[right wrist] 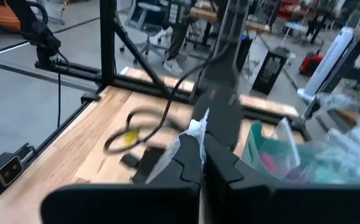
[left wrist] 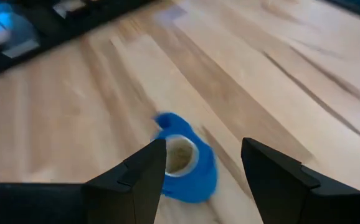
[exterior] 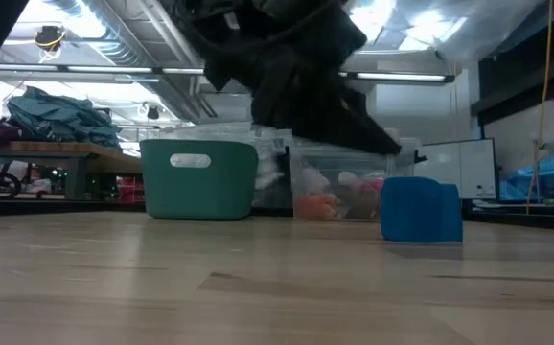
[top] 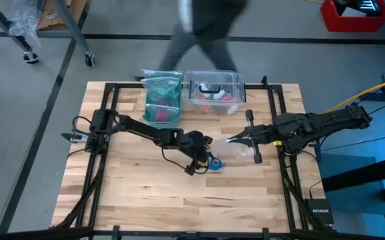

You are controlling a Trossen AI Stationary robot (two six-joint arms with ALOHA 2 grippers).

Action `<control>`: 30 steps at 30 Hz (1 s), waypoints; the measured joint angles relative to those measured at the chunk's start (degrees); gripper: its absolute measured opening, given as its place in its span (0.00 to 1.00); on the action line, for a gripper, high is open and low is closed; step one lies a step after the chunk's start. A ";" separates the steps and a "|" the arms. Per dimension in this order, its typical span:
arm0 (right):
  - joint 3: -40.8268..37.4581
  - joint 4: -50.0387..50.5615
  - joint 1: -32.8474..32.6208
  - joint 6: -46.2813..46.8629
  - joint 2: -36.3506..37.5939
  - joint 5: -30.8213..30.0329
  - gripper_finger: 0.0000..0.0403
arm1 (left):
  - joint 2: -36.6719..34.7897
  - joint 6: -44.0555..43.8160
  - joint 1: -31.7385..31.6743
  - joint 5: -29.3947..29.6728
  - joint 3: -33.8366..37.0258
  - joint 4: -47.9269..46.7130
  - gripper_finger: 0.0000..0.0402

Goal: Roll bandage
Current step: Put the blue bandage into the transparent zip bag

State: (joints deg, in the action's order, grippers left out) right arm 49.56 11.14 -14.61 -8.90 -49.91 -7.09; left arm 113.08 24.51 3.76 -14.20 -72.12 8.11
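The bright blue bandage (left wrist: 189, 171), wound into a small roll with a hollow core, stands on its end on the wooden table (top: 139, 193) near the middle; it also shows in the high view (top: 214, 163) and the low view (exterior: 421, 209). My left gripper (left wrist: 202, 146) hovers open just above and behind it, one finger on either side, touching nothing. My right gripper (right wrist: 200, 134) is raised to the right of the roll (top: 232, 140), shut on a clear plastic zip bag (top: 240, 152). My right gripper pinches a whitish edge of the clear zip bag (right wrist: 195, 127) between its two fingertips, coming nearly level from the table's right side. In the high view the rest of the bag (top: 242, 153) spreads below and beside the fingers; whether it reaches the table I cannot tell.
At the table's far edge stand a teal bin (top: 162, 100) and a clear plastic box (top: 212, 90) holding white and pink-red items. A person (top: 202, 27) walks past behind the table. Black frame rails (top: 109, 100) run along the table's sides.
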 joint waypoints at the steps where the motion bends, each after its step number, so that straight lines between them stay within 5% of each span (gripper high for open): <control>1: 0.00 -0.67 0.01 -0.43 0.06 0.00 0.00 | 0.62 -0.02 0.12 0.00 0.00 -0.22 0.50; 30: 0.00 -1.07 0.00 -0.81 1.05 0.02 0.00 | 4.74 -0.57 0.22 2.32 -0.11 2.51 0.50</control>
State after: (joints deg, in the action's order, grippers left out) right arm 49.56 10.06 -14.61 -9.72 -48.86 -7.07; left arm 117.82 23.94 3.98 -11.88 -72.23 10.61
